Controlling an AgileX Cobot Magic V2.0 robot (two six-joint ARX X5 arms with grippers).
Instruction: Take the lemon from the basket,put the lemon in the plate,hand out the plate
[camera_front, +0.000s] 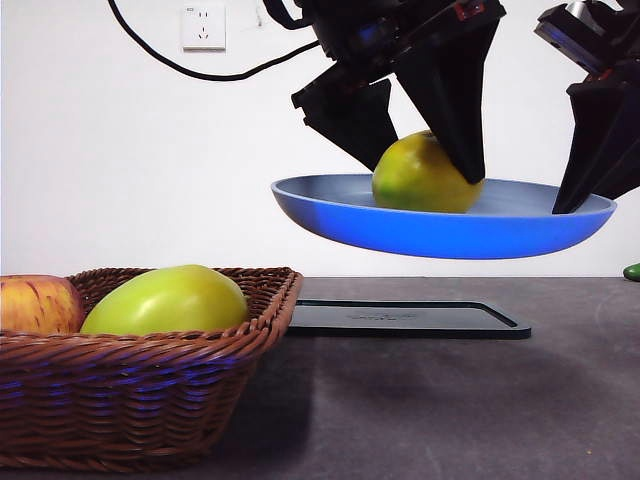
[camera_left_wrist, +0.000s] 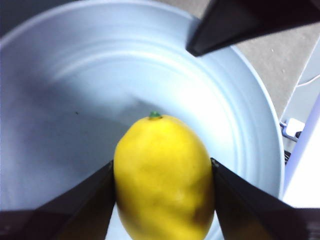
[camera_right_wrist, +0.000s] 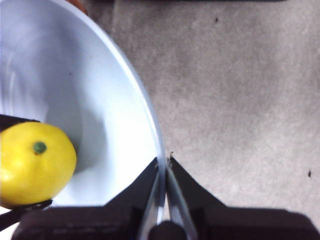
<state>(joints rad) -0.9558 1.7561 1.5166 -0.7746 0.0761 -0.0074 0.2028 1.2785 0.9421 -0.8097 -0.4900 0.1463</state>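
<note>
Overhead at upper center, the left gripper (camera_front: 425, 150) clasped the lemon (camera_front: 425, 175), resting inside the raised plate (camera_front: 330, 200); the right gripper (camera_front: 590, 200) pinched its rim.

The lemon (camera_front: 425, 175) sits in the plate (camera_front: 330, 205), which hangs above the tray (camera_front: 400, 318); the basket (camera_front: 150, 400) stands left, holding 2 fruits.

low front view, two close wrist views
</note>
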